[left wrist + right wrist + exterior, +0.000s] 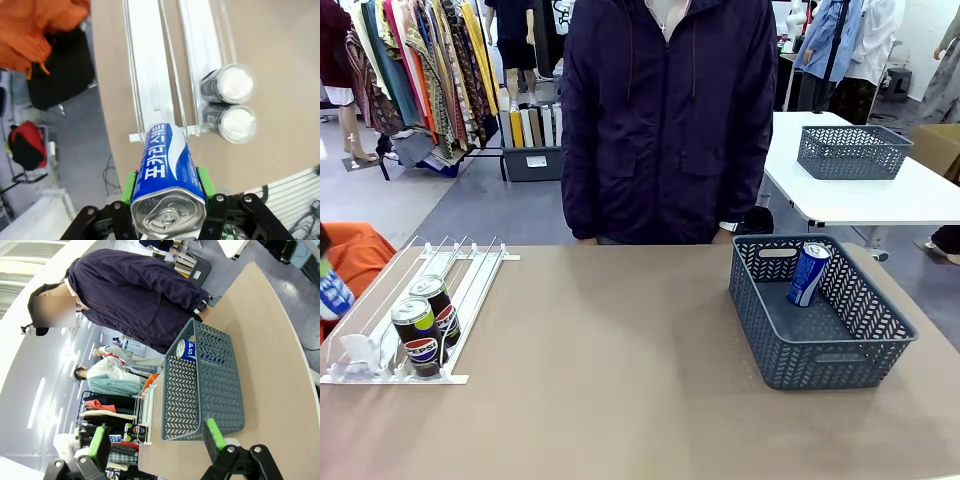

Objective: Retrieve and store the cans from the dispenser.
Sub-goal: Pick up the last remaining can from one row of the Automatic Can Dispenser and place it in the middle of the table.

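Note:
My left gripper (167,184) is shut on a blue-and-white Pocari Sweat can (167,170), held above the near end of the white and clear dispenser (150,75). That can (332,292) peeks in at the left edge of the front view. Two black Pepsi cans (425,330) stand one behind the other in the dispenser's (470,275) right lane, silver tops (235,100) up. Another blue can (809,273) leans inside the dark grey basket (840,365) at the table's right. My right gripper (157,437) is open, away from the basket (200,385) and holding nothing.
A person in a dark jacket (665,120) stands at the far edge of the table, hands partly in sight. Behind, a white table (880,190) carries a second grey basket (852,152). Orange cloth (360,255) lies left of the dispenser.

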`<act>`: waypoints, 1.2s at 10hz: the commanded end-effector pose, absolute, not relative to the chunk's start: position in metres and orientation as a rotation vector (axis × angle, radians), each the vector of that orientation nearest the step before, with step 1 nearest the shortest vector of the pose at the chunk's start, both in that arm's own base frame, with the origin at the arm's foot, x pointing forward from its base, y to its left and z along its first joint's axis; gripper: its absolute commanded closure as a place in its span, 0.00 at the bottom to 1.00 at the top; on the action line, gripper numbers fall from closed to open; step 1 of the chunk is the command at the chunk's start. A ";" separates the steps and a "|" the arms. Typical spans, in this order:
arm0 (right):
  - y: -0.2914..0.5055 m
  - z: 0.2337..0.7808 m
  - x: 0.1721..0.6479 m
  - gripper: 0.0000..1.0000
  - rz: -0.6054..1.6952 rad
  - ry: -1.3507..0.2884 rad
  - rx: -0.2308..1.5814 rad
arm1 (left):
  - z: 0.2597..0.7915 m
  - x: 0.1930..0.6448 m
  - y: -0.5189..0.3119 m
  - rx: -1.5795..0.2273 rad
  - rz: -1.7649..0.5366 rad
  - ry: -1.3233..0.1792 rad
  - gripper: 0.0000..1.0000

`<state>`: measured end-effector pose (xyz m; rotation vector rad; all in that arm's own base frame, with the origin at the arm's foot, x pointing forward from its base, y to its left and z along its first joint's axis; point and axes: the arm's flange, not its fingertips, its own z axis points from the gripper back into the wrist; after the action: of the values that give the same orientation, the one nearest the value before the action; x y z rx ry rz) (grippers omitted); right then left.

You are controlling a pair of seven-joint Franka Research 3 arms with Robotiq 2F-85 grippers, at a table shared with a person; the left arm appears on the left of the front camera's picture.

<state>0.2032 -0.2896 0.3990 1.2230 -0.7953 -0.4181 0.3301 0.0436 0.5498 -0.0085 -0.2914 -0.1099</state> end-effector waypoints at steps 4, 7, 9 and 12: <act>-0.290 0.402 0.207 0.00 -0.403 -0.833 1.224 | 0.608 0.311 0.030 -0.147 -0.257 -0.401 1.00; -0.290 0.402 0.207 0.00 -0.403 -0.833 1.224 | 0.614 0.335 -0.041 -0.199 -0.419 -0.359 1.00; -0.290 0.402 0.207 0.00 -0.403 -0.833 1.224 | 0.594 0.353 -0.128 -0.192 -0.575 -0.263 1.00; -0.290 0.402 0.207 0.00 -0.403 -0.833 1.224 | 0.523 0.353 -0.267 -0.187 -0.777 -0.194 1.00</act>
<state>0.2032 -0.2895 0.3991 1.2231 -0.7953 -0.4176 0.3366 -0.2523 0.5231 -0.1744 -0.1792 -0.7460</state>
